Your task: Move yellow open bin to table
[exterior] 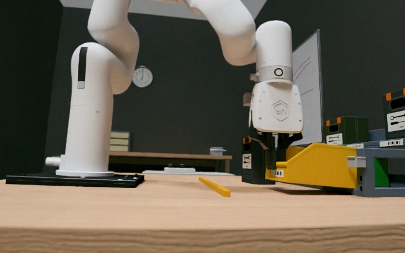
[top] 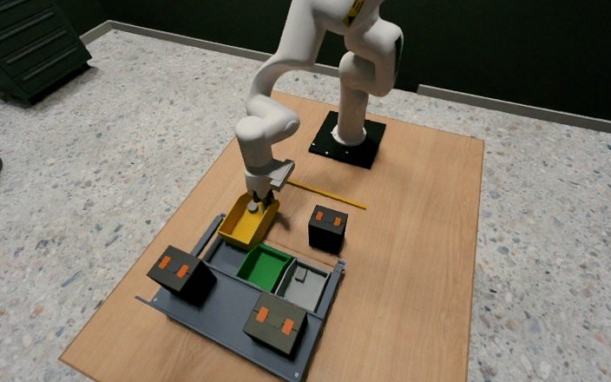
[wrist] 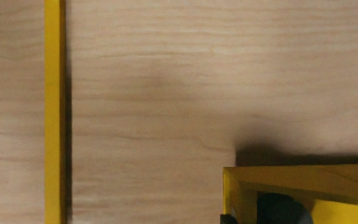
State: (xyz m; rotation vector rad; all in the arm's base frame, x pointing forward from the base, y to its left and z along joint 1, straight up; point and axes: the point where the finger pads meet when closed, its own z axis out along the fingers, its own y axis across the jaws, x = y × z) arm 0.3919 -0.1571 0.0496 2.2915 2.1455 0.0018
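The yellow open bin [top: 248, 221] [exterior: 315, 165] sticks most of the way out of the grey shelf [top: 246, 304], its front end raised a little above the table and its back end still at the shelf's mouth. A grey part [top: 252, 207] lies inside near the front. My gripper [top: 261, 197] is shut on the bin's front wall, seen from the side in the exterior view [exterior: 274, 163]. The wrist view shows the bin's front corner [wrist: 300, 192] over the wood. The green bin [top: 264, 266] and the grey bin [top: 304, 285] stand in the shelf.
A thin yellow strip [top: 325, 194] lies on the table between the bin and the arm's black base [top: 347, 139]. One dark toolbox [top: 327, 227] stands on the table right of the yellow bin. Two more [top: 180, 273] [top: 275, 323] sit on the shelf top.
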